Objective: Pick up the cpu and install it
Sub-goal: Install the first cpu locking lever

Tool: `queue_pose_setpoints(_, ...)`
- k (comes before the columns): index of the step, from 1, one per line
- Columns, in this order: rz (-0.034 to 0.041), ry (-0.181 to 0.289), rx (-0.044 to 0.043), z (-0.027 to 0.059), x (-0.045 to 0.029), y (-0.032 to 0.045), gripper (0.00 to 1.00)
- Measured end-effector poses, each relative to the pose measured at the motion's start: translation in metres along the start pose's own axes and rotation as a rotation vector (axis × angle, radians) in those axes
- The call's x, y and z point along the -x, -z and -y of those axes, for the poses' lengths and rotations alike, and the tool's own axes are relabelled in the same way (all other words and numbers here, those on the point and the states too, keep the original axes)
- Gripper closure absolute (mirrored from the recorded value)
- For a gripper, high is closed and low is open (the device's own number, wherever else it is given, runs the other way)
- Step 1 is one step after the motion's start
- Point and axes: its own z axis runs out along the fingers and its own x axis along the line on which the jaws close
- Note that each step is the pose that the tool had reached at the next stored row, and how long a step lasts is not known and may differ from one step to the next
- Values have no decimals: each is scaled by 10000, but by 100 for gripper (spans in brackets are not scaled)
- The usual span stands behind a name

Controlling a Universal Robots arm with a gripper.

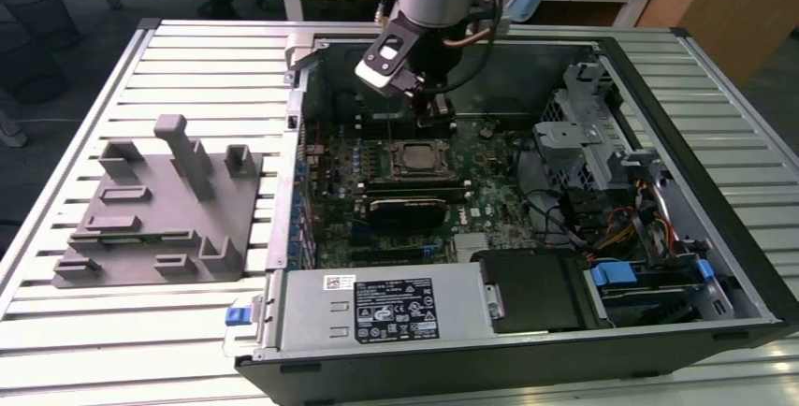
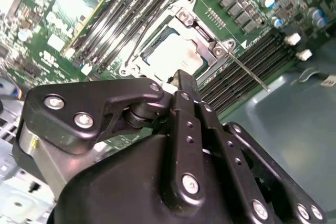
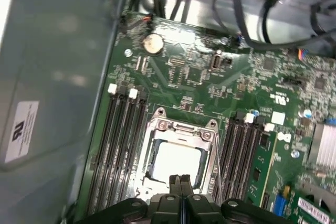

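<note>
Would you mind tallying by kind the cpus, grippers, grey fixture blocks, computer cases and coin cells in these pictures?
cpu: 1
gripper: 1
grey fixture block: 1
computer case: 1
coin cell: 1
Total: 5

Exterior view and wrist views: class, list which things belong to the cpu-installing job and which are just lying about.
Job: silvery-white square cpu, metal socket frame around it, black gripper.
Lying about: grey plastic fixture block, silver power-supply box.
</note>
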Motion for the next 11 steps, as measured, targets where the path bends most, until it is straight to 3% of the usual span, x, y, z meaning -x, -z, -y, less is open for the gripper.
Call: queue_pose_setpoints(11, -21, 2009, 28, 0, 0, -1, 89)
